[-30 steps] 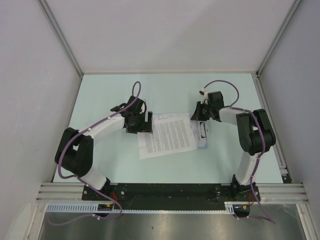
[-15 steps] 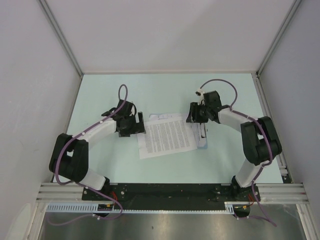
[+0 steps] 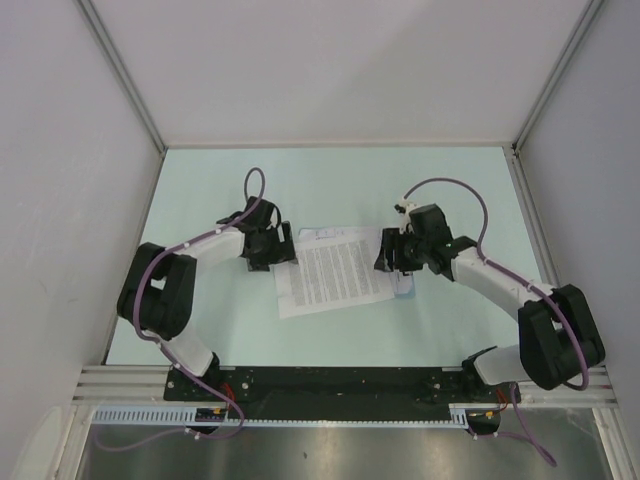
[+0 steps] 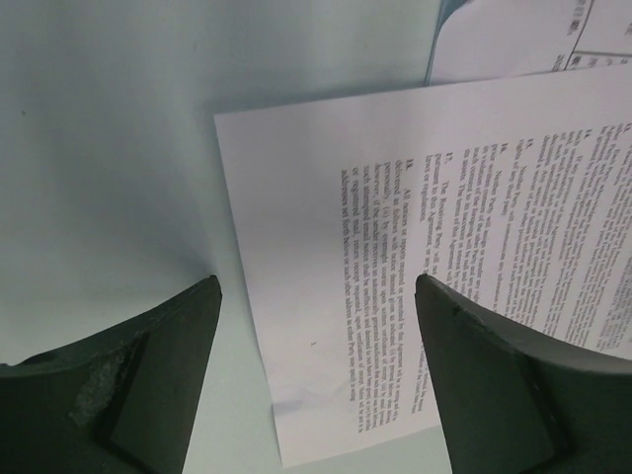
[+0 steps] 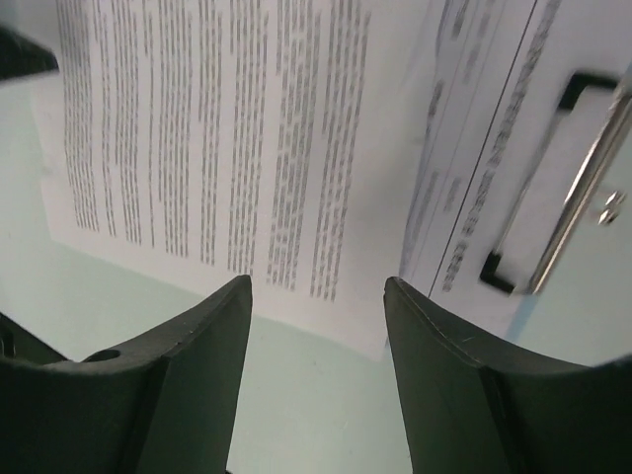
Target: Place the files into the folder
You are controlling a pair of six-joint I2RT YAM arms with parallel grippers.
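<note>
Tabletop (image 3: pixel 330 180): pale mint, carrying everything listed below, with grey walls standing on three sides.

Folder (image 3: pixel 406 289): translucent pale blue, lying flat at the middle of the tabletop, slightly right of centre. It is showing only as a thin strip past the right edge of the sheets and as a pale strip along their far edge.

Files (image 3: pixel 335 272): white printed sheets, lying on top of the folder. The uppermost sheet is sitting skewed, its near left corner jutting out onto the bare tabletop.

Left claw (image 4: pixel 316 286): spread wide and pinching nothing. It is hanging over the left edge of the top sheet, one finger over the tabletop and the other over the paper.

Right claw (image 5: pixel 316 281): spread, gripping nothing, hanging over the near right part of the files.

Clip bar (image 5: pixel 583 188): silvery, lying along the right side of the folder.
</note>
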